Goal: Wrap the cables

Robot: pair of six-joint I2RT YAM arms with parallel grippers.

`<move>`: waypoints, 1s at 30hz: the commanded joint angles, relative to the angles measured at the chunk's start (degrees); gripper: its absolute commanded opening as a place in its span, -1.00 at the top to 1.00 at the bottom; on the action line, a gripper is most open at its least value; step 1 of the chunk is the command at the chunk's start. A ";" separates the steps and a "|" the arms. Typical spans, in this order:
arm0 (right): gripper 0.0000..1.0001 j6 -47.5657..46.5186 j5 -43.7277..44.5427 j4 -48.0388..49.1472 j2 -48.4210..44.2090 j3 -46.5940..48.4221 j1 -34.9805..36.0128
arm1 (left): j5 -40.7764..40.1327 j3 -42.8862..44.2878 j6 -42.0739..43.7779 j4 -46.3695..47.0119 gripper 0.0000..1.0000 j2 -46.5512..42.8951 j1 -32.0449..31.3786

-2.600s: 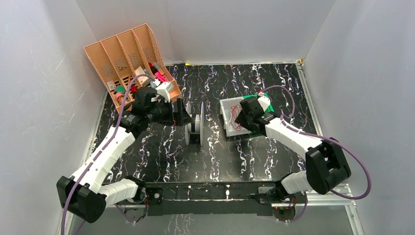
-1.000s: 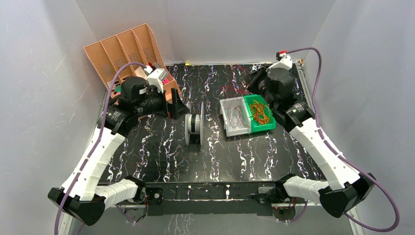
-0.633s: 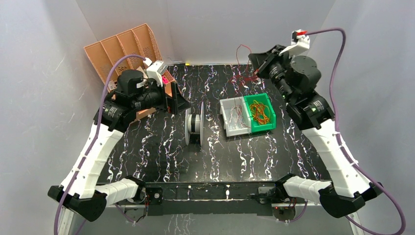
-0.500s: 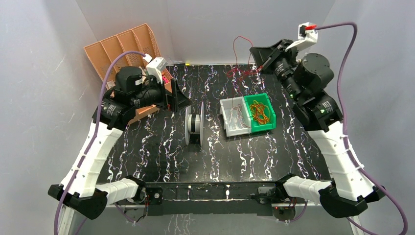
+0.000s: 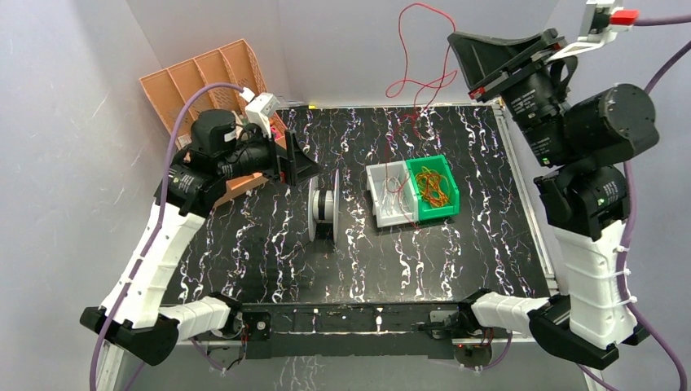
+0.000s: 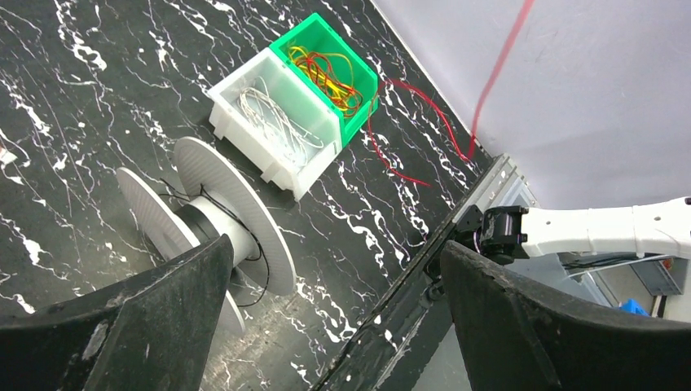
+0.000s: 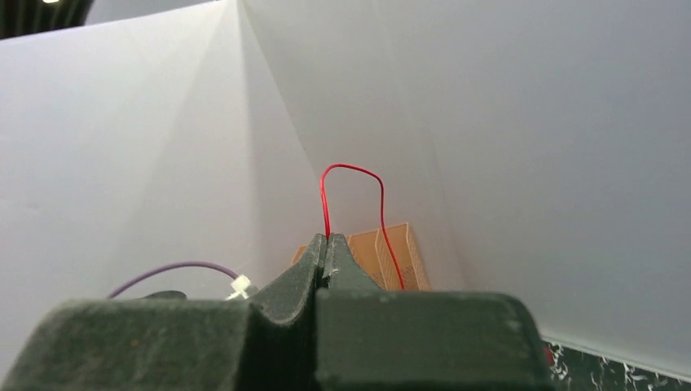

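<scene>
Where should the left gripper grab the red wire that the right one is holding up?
I'd grip the red wire on the strand hanging free below the right gripper, above the table. Bring the open left gripper in sideways from its own side, jaws straddling the strand: it's thin, roughly vertical and clear of the bins.

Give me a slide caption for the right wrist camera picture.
Right gripper shut on the red wire, which arches above it against white walls, orange rack behind.
</scene>
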 commanded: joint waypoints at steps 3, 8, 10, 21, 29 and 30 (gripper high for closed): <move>1.00 2.74 -6.22 4.30 1.76 5.24 -0.09 | 3.41 -3.67 -1.07 2.96 -0.97 -1.98 -0.18; 1.00 6.53 -9.68 8.46 -1.70 -2.13 -0.10 | 6.40 -5.34 -1.38 5.19 -0.97 -2.51 -0.18; 1.00 7.80 -11.06 9.21 -2.58 -4.08 -0.09 | 9.00 -5.77 -1.38 6.61 -0.97 -2.71 -0.18; 1.00 14.88 -16.63 14.68 -6.91 -11.48 -0.09 | 21.94 -12.12 -7.27 24.34 -0.97 -0.85 -5.56; 1.00 19.14 -12.75 17.74 -9.76 -15.35 -0.09 | 18.17 -15.87 -8.12 34.33 -0.97 2.78 -14.60; 1.00 19.73 -12.30 18.15 -10.01 -15.64 -0.09 | 17.22 -16.24 -8.22 35.36 -0.97 3.28 -15.28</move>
